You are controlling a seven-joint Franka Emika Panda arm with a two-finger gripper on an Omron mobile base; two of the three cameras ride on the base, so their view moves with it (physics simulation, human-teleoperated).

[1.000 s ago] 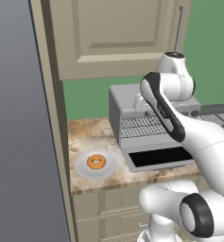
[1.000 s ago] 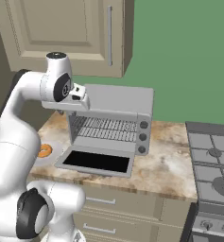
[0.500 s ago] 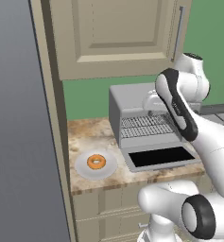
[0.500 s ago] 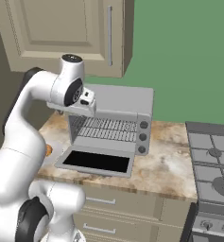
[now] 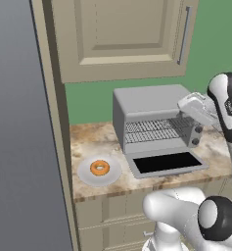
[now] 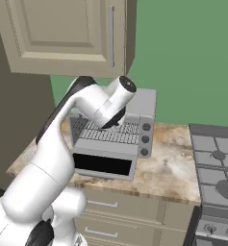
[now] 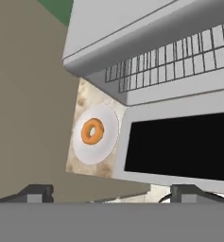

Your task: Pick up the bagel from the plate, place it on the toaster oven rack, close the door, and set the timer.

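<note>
I see tall cabinet side [image 5: 54, 122] far left. Bagel [image 5: 100, 168] sits centred on plate [image 5: 83, 172], on counter [image 5: 88, 142] just left of toaster oven [image 5: 147, 105]. Door [image 5: 166, 163] lies flat open, rack [image 5: 154, 131] bare. Gripper [image 7: 111, 191] hangs above door, fingers spread wide, holding nothing. Stove [image 6: 216, 168] far right.
</note>
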